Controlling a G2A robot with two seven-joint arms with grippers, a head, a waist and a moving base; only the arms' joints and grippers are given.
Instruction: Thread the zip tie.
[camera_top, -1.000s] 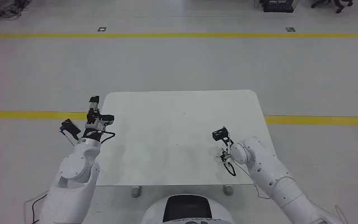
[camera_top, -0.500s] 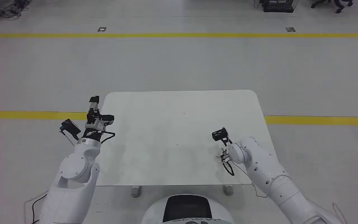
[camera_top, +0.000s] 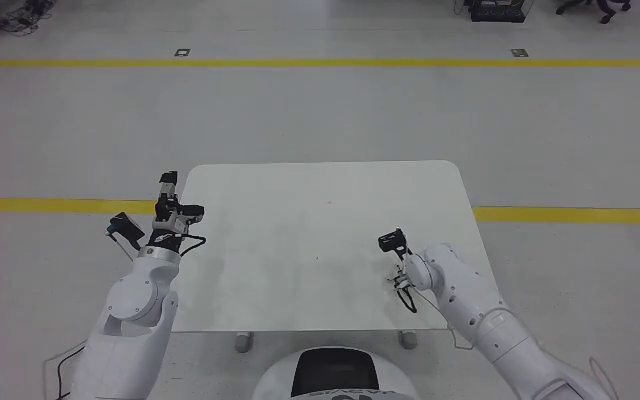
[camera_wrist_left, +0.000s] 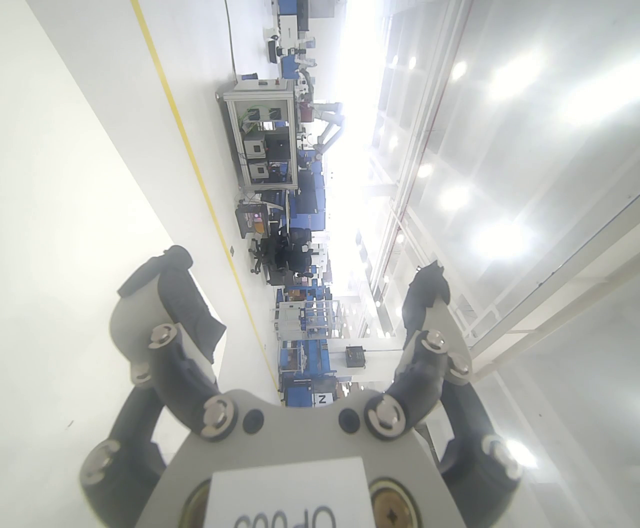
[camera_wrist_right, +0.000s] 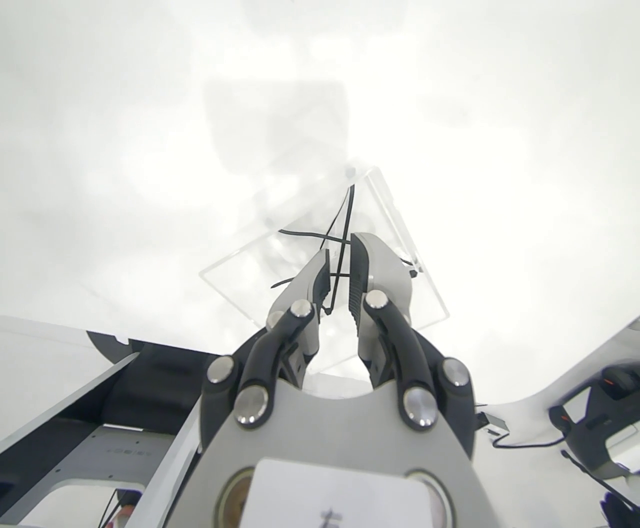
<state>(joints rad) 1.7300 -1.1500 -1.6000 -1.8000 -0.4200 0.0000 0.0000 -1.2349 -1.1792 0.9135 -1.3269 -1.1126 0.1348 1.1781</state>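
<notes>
Over the table (camera_top: 320, 200), by its right edge on the robot's side, the right gripper (camera_wrist_right: 340, 245) points down at a clear tray (camera_wrist_right: 240, 275) of thin black strands. One zip tie (camera_wrist_right: 348, 215) runs lengthwise between the jaws. They stand nearly closed, with a narrow gap showing on either side of the strand: released, not yet clamped. Other ties (camera_wrist_right: 300, 234) cross beneath it on the tray.

Across the last second the right arm has edged slightly inward, toward the table's middle, while the wrist stays low above the tray. The shift is small and looks like a final alignment rather than a fresh reach. Off the table's left edge the left gripper (camera_wrist_left: 302, 264) has not moved. It is held up and away from the table, jaws spread wide, nothing between them.

For the task, that puts matters at the very start. The tie is lined up for a pick but probably not secured, and no tail has met a head. The next move likely calls for closing squarely on a strand that is thin, springy and apt to slip or twist out of the grip. Neighbouring ties lying across it could be dragged along. Threading would then need the idle left gripper to take the other end.
</notes>
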